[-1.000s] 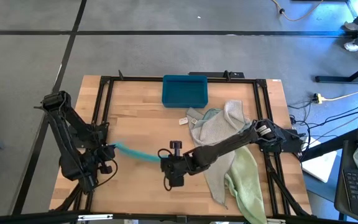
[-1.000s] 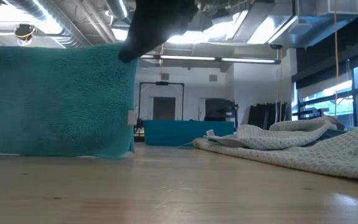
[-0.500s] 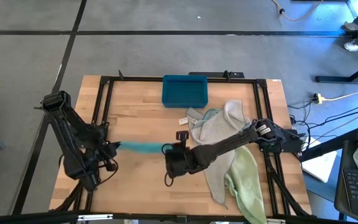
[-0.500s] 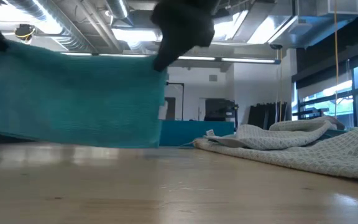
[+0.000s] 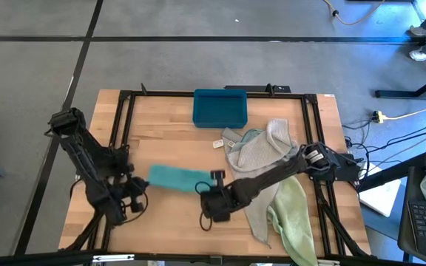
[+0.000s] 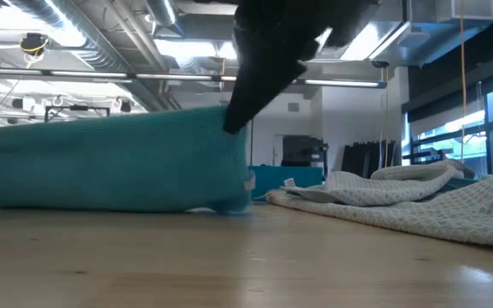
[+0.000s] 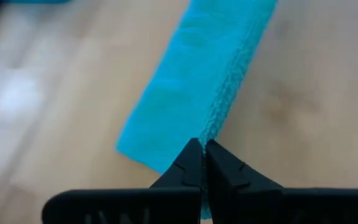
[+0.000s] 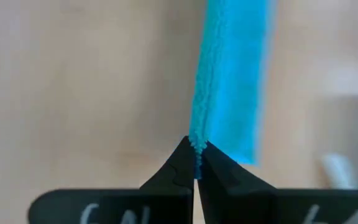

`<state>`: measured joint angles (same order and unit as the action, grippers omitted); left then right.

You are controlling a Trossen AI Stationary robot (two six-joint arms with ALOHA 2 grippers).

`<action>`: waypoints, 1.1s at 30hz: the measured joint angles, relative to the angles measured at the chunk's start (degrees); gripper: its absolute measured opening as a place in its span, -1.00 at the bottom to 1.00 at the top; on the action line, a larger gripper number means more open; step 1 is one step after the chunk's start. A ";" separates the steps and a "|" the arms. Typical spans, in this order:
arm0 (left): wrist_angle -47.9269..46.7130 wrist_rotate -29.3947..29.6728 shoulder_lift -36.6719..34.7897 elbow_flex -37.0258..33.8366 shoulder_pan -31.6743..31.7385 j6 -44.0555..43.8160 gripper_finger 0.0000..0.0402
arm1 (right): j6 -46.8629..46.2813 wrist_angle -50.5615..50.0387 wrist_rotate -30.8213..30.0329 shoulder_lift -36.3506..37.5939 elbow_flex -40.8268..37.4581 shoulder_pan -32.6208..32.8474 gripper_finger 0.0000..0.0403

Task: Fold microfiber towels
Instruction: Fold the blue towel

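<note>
Left gripper (image 7: 202, 155) pinched on teal towel (image 5: 177, 178) edge. Right gripper (image 8: 196, 163) clamped on opposite end. Towel's far edge hidden in low view.

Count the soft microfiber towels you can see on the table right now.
4 visible: a teal towel stretched between both grippers; a pale grey-beige towel on a pale blue towel right of centre; a pale green towel near the front right. Another may hide in the pile.
</note>
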<state>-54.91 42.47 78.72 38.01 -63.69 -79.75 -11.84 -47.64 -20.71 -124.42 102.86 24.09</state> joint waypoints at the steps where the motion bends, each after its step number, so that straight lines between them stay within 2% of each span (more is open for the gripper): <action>1: 1.75 -0.45 0.00 -0.01 -0.66 1.73 -1.00 | 0.01 1.36 1.76 0.00 -0.70 0.45 -0.96; 8: 11.86 -2.54 0.00 -0.01 -4.99 9.77 -1.00 | 0.11 12.59 7.69 -0.02 -5.91 2.32 -0.96; 14: 12.24 -5.39 0.00 -0.01 -6.61 9.84 -1.00 | 0.09 21.03 14.09 -0.04 -8.55 2.21 -0.90; 28: 16.18 -8.38 0.00 -0.01 -7.05 14.34 -1.00 | -0.09 20.95 16.05 -0.04 -8.76 2.32 -0.43; 33: 16.22 -14.32 0.00 -0.01 -7.03 14.32 -0.95 | 0.04 18.41 12.94 -0.04 -8.76 2.32 -0.29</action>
<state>-38.70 28.15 78.72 38.00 -70.72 -65.43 -11.80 -29.23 -7.77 -124.46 94.11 26.41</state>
